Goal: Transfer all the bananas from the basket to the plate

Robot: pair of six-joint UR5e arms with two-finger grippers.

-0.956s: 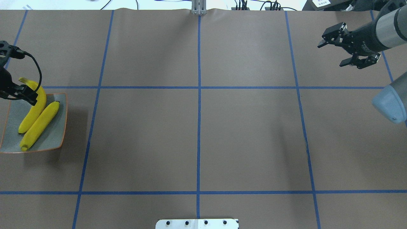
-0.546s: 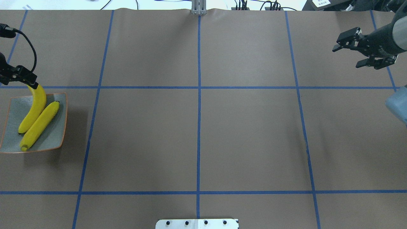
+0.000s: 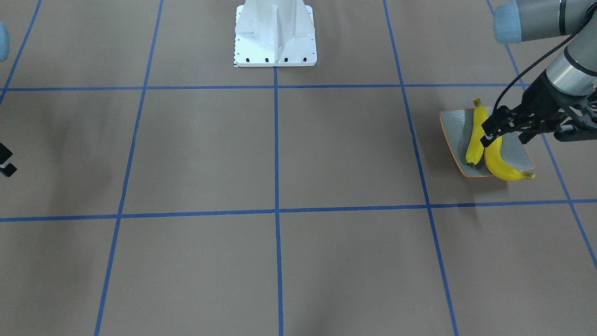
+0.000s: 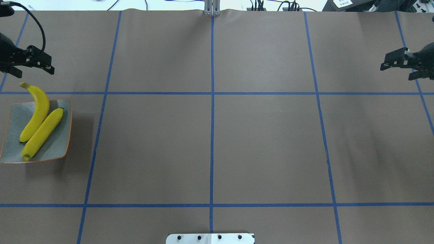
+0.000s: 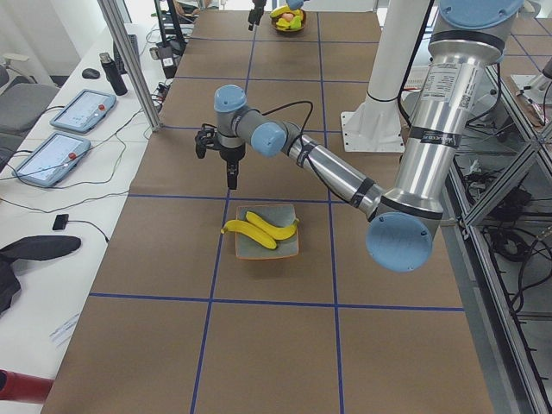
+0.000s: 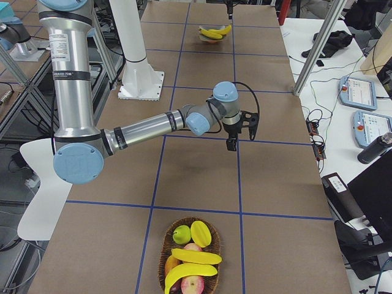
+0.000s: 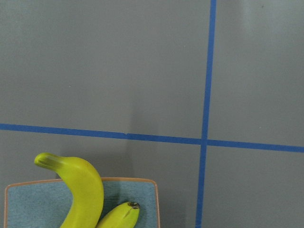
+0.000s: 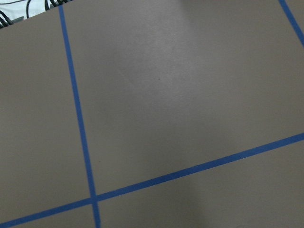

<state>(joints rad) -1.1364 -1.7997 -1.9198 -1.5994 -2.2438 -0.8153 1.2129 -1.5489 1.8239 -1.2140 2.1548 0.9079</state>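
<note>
Table (image 4: 210,142): basket (image 6: 162,254) at its right end holds two bananas (image 6: 195,256), plate (image 4: 61,149) at its left end carries two more side by side, left gripper (image 4: 33,69) and right gripper (image 4: 397,72) both spread, empty, above the table.

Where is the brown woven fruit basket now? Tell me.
In the exterior right view, the brown woven fruit basket sits bottom centre, at the table's end on the robot's right, far from the grey-green square plate.
</note>
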